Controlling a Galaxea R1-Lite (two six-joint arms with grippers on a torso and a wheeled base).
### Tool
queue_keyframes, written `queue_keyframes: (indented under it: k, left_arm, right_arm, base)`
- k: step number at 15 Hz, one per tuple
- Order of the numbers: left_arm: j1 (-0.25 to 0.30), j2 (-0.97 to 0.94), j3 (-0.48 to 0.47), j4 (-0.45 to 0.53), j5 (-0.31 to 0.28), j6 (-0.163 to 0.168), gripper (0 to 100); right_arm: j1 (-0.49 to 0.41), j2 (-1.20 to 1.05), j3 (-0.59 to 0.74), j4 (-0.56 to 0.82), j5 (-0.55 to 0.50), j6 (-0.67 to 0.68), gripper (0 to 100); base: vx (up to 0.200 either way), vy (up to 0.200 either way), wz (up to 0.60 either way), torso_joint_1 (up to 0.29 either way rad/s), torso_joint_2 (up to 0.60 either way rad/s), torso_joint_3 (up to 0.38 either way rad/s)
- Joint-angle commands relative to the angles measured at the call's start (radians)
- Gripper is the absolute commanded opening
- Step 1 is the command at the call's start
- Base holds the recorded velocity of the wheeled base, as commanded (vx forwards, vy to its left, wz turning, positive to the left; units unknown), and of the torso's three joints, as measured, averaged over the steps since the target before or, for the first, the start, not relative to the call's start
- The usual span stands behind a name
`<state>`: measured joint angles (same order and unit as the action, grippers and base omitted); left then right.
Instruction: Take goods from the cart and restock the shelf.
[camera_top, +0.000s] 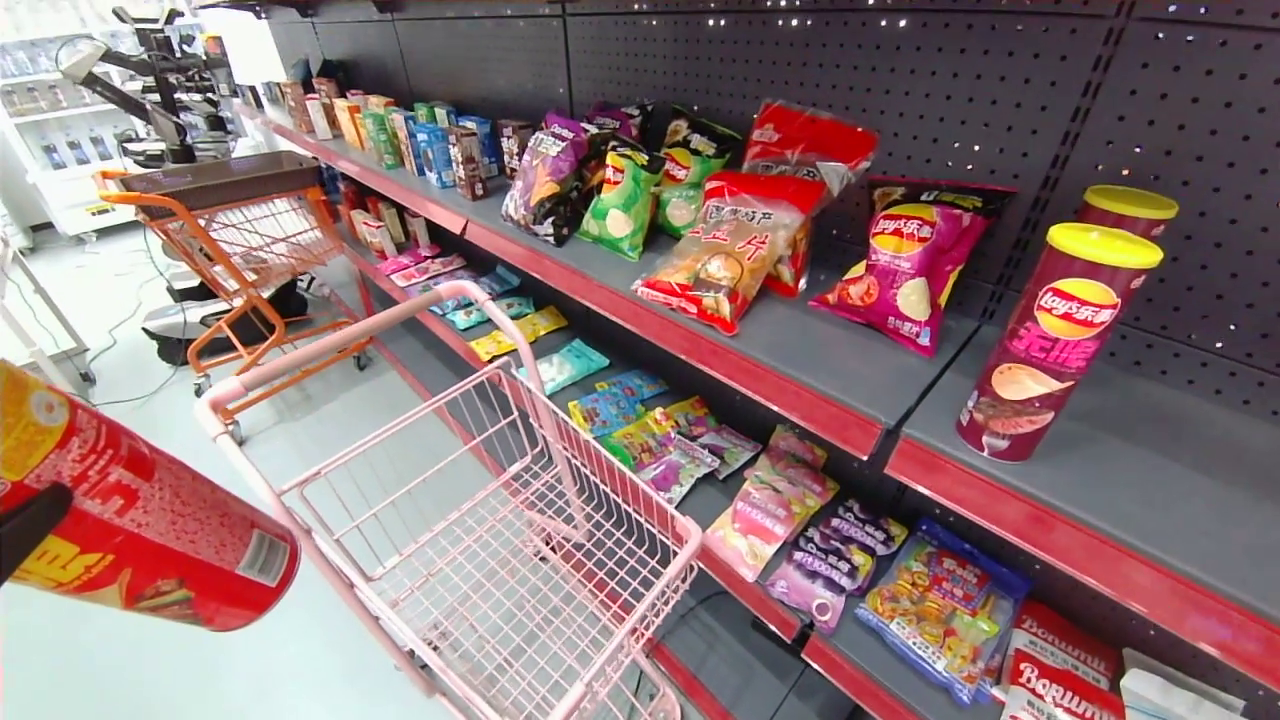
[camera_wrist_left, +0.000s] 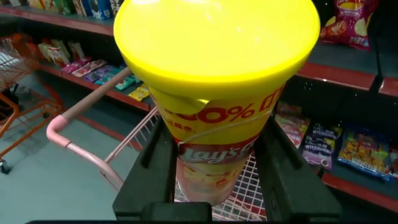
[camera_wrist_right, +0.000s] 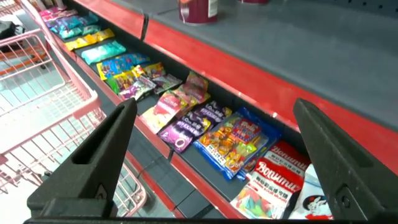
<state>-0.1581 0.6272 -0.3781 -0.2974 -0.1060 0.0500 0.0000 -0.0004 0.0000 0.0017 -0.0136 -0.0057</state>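
Observation:
A red chip can (camera_top: 140, 530) with a yellow lid (camera_wrist_left: 217, 37) hangs at the near left, lying tilted beside the pink cart (camera_top: 330, 340). My left gripper (camera_wrist_left: 217, 167) is shut on it, one black finger on each side of its body. Two purple chip cans (camera_top: 1060, 340) stand upright at the right end of the upper grey shelf (camera_top: 1150, 470). My right gripper (camera_wrist_right: 216, 107) is open with nothing between its fingers, hanging in front of the shelves over the lower shelf's candy bags (camera_wrist_right: 236, 140). One purple can's base (camera_wrist_right: 199, 9) shows on the shelf beyond it.
Chip bags (camera_top: 910, 265) and boxes (camera_top: 430, 145) line the upper shelf to the left of the cans. Bare grey shelf lies right of the front purple can. Snack packets (camera_top: 640, 430) cover the lower shelf. An orange cart (camera_top: 240, 220) stands farther down the aisle.

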Motion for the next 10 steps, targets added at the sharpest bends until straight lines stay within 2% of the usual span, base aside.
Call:
queue_keyframes:
  k: [1, 4, 6, 10]
  left_arm:
    - [0.000, -0.032, 0.007, 0.023, 0.000, -0.001, 0]
    - [0.000, -0.089, 0.013, 0.089, 0.002, -0.001, 0]
    - [0.000, -0.147, 0.011, 0.173, 0.060, 0.002, 0]
    - [-0.005, -0.201, 0.038, 0.230, 0.048, 0.005, 0]
  right_arm:
    - [0.000, 0.000, 0.000, 0.000, 0.000, 0.000, 100]
    - [0.000, 0.000, 0.000, 0.000, 0.000, 0.000, 100]
    - [0.000, 0.000, 0.000, 0.000, 0.000, -0.002, 100]
    - [0.000, 0.000, 0.000, 0.000, 0.000, -0.002, 100]
  base:
    - [0.000, 0.000, 0.00, 0.168, -0.40, -0.237]
    - [0.000, 0.000, 0.00, 0.157, -0.38, -0.225]
    - [0.000, 0.000, -0.60, 0.159, -0.36, -0.210]
    - [0.000, 0.000, -0.60, 0.022, -0.06, -0.028]
